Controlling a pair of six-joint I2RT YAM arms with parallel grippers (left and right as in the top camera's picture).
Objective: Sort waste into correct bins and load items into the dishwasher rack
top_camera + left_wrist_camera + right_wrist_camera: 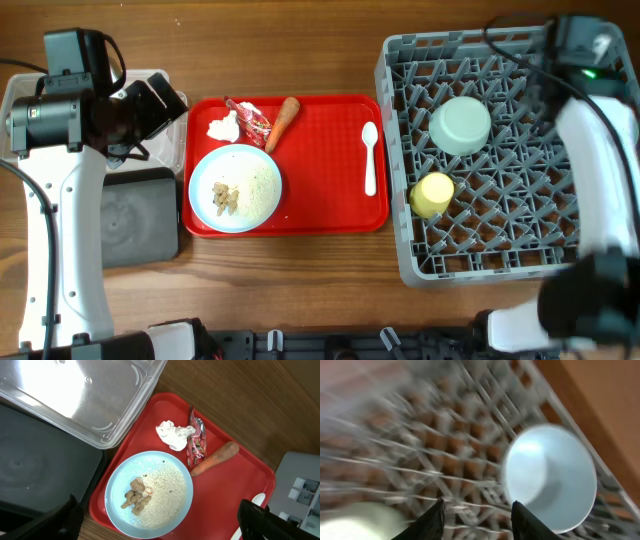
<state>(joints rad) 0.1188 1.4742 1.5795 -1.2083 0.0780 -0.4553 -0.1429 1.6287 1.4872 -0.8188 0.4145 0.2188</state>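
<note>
Bins: the clear tub [75, 395] lies ahead of the left gripper's outer finger, and the black tray [35, 465] is just beside that finger. No waste shows in the parts in view.
Left gripper [159, 510]: its fingers are spread wide with nothing between them, angled down toward the red serving tray [240, 480].
Under the gap: the light-blue plate [112, 490], carrying rice [167, 490] and brownish scraps [136, 497].
Ahead of the fingertips: the crumpled tissue [170, 434] touches the red wrapper [196, 440]. The carrot [216, 457] lies just beside the wrapper, toward the inner finger.
Step in hand: probably a first waste pick.
Doing it well: come down on the tissue's high crumple alone and keep the inner finger off the wrapper. Lift straight up before swinging to a bin.
Edges: the serving tray's raised lip and the tub's taller wall stand between the waste and the bins, so the carry must clear both. The plate's rim is near the tissue.
Spoon [369, 155]: beside the inner finger, apart from the plate.
Dishwasher rack [393, 230]: it holds the yellow-green cup [433, 194] and the upturned pale green bowl [460, 124]. Open peg rows remain around them.
Right gripper [477, 512]: the view is blurred, but the fingers are parted and hold nothing. The bowl sits beyond one fingertip.
Room: the arms are well apart.
</note>
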